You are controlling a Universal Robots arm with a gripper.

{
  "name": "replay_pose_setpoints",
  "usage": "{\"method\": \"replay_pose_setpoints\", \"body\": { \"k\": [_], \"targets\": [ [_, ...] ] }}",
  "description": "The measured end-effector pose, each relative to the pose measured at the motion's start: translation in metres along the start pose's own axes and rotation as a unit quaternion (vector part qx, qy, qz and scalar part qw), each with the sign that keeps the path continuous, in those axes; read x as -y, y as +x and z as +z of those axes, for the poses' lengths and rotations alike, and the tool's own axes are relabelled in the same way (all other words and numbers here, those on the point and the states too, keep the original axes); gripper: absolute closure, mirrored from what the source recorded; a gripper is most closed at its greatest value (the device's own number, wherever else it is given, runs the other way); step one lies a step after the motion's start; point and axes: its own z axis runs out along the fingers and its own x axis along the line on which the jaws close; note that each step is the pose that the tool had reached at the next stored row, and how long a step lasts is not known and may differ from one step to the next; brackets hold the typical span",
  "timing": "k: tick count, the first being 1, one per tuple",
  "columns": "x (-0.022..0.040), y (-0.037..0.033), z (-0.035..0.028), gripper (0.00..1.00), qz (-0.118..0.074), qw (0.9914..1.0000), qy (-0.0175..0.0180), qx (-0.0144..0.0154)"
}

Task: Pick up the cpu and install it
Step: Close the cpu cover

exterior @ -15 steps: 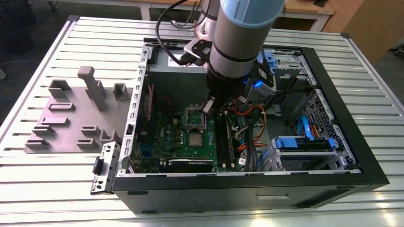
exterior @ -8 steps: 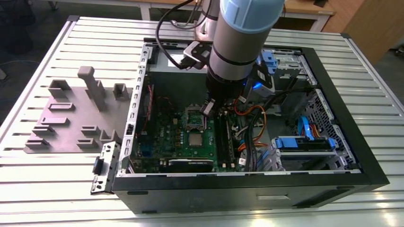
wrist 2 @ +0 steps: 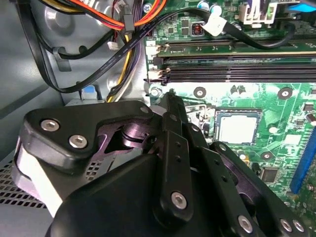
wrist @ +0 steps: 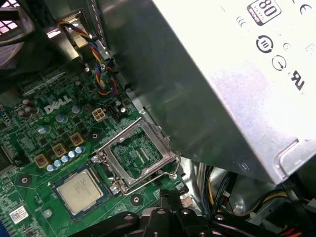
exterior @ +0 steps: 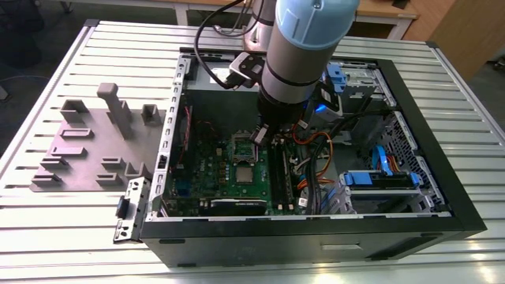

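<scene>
**CPU seated in its socket, pincer hanging close above the board**

The small flat square cpu with a silvery metal top (exterior: 246, 175) lies in its socket on the green motherboard (exterior: 207, 171), flat and level; in the first wrist view it (wrist: 80, 190) sits just beside the hinged silver metal retention frame (wrist: 134, 153), which is swung open and tilted up with green board showing through its middle. In the second wrist view the cpu (wrist 2: 237, 128) lies within its dark socket border, close to the long black memory slots (wrist 2: 237, 74).

The black pincer (exterior: 264, 137) hangs inside the open black computer case (exterior: 316, 236), near the raised frame and a little apart from the cpu. In the second wrist view its fingers (wrist 2: 174, 126) stand pressed together with nothing between them; it touches neither the cpu nor the frame. The grey and pale blue robot arm (exterior: 304, 41) comes down into the case from above.

A grey metal power supply box with a white label (wrist: 222, 74) is next to the frame in the first wrist view. Orange, yellow and black cables (wrist 2: 118, 29) run beside the board. The case stands on a ribbed silver aluminium desk (exterior: 63, 236), with a grey moulded fixture plate (exterior: 87, 148) to the exterior view's left
</scene>
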Motion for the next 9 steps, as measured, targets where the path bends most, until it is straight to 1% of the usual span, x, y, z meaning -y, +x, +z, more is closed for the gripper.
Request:
{"method": "replay_pose_setpoints", "body": {
  "k": [2,4,9],
  "targets": [
    [0.0,0.0,0.0,0.89,0.0,1.0,0.0,0.0],
    [0.0,0.0,0.0,0.89,0.0,1.0,-0.0007,0.001],
    [0.0,0.0,0.0,0.89,0.0,1.0,-0.0008,0.0011]
  ]
}}
